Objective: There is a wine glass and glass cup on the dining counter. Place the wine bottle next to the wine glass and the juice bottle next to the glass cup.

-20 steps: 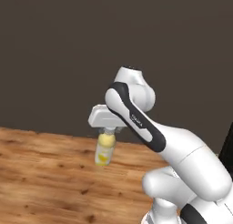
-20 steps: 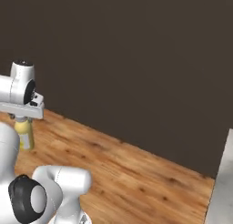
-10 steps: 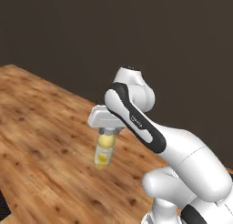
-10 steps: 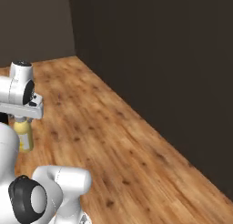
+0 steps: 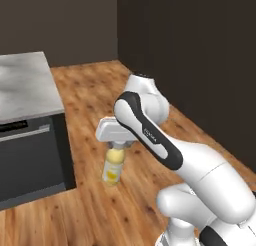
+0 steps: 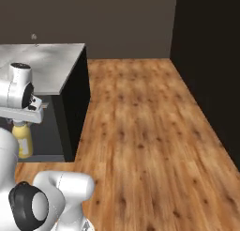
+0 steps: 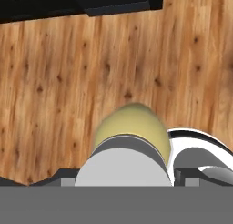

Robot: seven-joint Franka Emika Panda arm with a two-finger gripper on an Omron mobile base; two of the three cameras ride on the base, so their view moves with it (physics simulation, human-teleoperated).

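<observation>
Across the last second the whole scene had swung past both base cameras, from a dark wall over floorboards to the dining counter (image 5: 25, 87), so the base had turned, not the things. The counter's pale top and dark base stood to the left, across a stretch of wooden floor (image 6: 150, 131). No glasses could be made out on the part of the top that showed, though it was dim and cropped. The arm (image 5: 150, 135) kept its pose, the juice bottle (image 5: 113, 169) hanging upright below the gripper (image 5: 116, 146), which looked closed around its cap. The bottle was thus in transit, not yet set beside the glass cup.
</observation>
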